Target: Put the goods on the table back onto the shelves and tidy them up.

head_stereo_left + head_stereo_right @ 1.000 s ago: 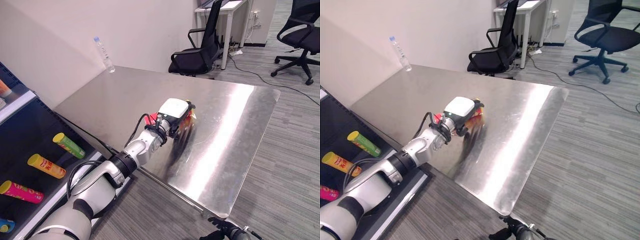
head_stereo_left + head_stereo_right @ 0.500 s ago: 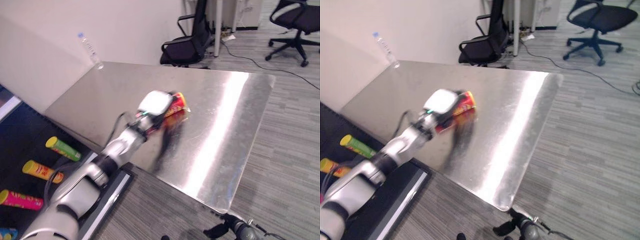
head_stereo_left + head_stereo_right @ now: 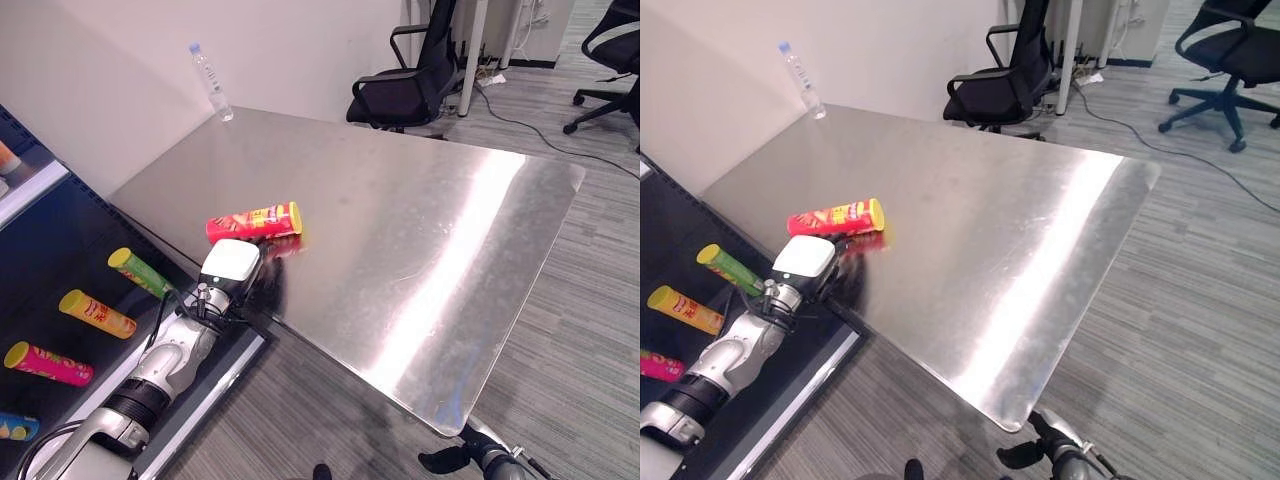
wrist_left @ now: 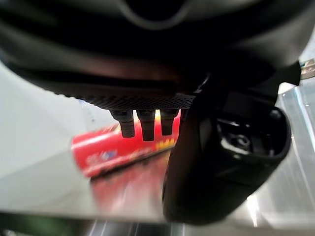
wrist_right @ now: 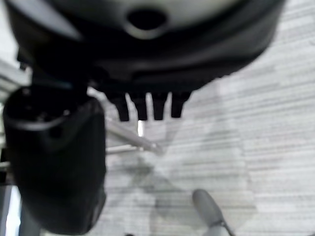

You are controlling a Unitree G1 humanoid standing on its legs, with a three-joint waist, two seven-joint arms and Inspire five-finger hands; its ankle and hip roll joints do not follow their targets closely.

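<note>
A red chip can with a yellow lid [image 3: 253,222] lies on its side on the steel table [image 3: 430,220], near the table's left edge. My left hand [image 3: 230,268] hovers just short of it at that edge, a little toward me, with nothing in it. In the left wrist view the can [image 4: 113,147] shows past the straight fingers [image 4: 142,125], apart from them. My right hand [image 3: 482,458] hangs low over the floor below the table's near corner, its fingers [image 5: 147,108] straight and holding nothing.
A dark shelf unit [image 3: 60,230] stands to the left, with a green can [image 3: 140,271], a yellow can [image 3: 95,313] and a pink can [image 3: 45,362] standing on it. A water bottle [image 3: 210,83] stands at the table's far corner. Office chairs [image 3: 410,90] stand behind.
My left hand has let go of the red can and drawn back to the table's left edge. The can now lies free on the table. The camera has also shifted.
</note>
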